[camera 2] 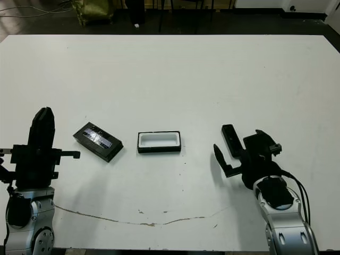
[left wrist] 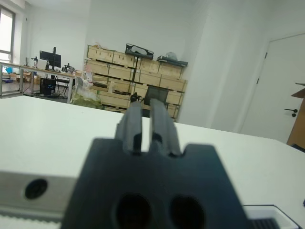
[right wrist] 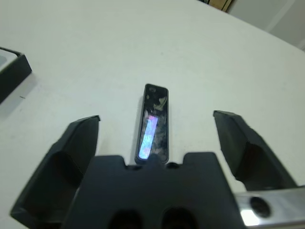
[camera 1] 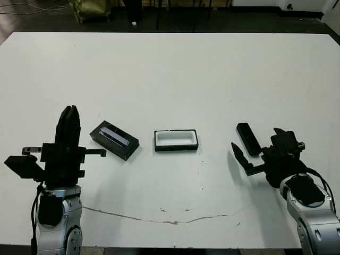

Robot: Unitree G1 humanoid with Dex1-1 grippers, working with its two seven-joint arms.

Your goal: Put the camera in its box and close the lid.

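Near the front edge of the table point(camera 1: 175, 74), the right gripper point(right wrist: 155, 131) hovers low with its jaws spread wide on either side of the camera point(camera 1: 248, 139), seemingly lined up to pinch its long sides. The left gripper point(camera 1: 68, 125) points forward, tilted slightly up, by the front left corner, fingers nearly together and holding nothing, probably waiting. Mid-table the box point(camera 1: 176, 140) lies open, the lid point(camera 1: 114, 139) just to its left. Bare tabletop stretches beyond to the far edge.

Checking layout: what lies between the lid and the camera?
The open box, white lining showing, sits between the lid and the camera; clear in both eye views.
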